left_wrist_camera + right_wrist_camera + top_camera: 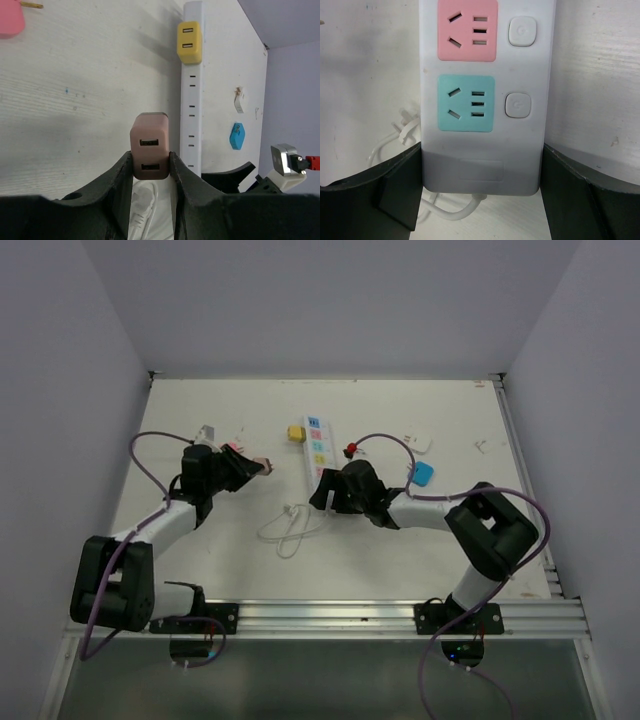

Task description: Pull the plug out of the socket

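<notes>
Both hands are full. The left hand [150, 159] is closed on a brown plug [149, 137], which sits well apart from the socket [482, 100], so the pull itself looks done. The right hand [481, 160] clamps the socket's cord end by its two long sides. Next, I judge, the plug wants setting down on the desk [75, 85] and releasing, though a yellow plug [189, 42] sits at the socket's far end. The socket lies flat mid-desk, outlets up, its long axis running near to far, cord [285, 532] toward the arms.
</notes>
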Robot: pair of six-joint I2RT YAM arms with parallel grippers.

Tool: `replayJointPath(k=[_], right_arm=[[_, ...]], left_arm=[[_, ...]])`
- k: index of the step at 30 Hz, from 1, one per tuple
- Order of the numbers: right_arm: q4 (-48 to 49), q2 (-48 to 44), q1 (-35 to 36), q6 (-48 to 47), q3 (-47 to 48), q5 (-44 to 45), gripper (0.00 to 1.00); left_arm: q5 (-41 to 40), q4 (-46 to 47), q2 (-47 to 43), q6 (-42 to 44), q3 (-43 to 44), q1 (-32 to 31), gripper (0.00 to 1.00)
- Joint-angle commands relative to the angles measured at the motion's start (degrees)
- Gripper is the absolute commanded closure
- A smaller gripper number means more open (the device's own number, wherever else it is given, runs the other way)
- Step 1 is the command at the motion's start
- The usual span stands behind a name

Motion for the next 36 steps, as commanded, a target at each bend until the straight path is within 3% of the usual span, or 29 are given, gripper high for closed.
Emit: replayJointPath(k=[1, 10, 14, 18, 22, 27, 29, 36], right_arm=[[-9.6, 0.2, -0.9, -2.1, -2.5, 5.5, 1.0], [-10.5, -0.7, -0.9, -3.4, -2.3, 5.8, 1.0], [-10.5, -1.1, -0.9, -3.6, -2.4, 5.7, 1.0], [-10.5, -1.2, -0.9, -3.7, -2.4, 5.7, 1.0], [-10.5, -1.1, -0.9, -3.8, -2.4, 5.7, 1.0], [-10.7, -1.2, -0.9, -3.8, -2.3, 5.6, 1.0], [-10.9, -1.4, -0.9, -3.9, -2.3, 5.6, 1.0], [-11.2, -2.4, -0.9, -6.0, -2.8, 2.8, 1.0]], left_arm=[[-0.3, 1.0, 3.1, 3.2, 1.6, 2.8, 0.98], [4.4, 9.0, 16.0, 1.7, 4.0, 4.9, 0.88], [5.4, 12.6, 18.5, 0.0, 3.2, 5.0, 0.78], [4.4, 12.4, 18.5, -0.1, 2.1, 5.1, 0.6], [1.4, 9.1, 16.5, 1.1, 0.9, 5.1, 0.24], [-0.2, 6.9, 14.3, 1.6, -0.3, 5.3, 0.06], [-0.8, 5.8, 13.4, 1.9, -0.4, 5.3, 0.01], [-2.4, 1.6, 5.0, 4.7, 0.4, 5.4, 0.0]])
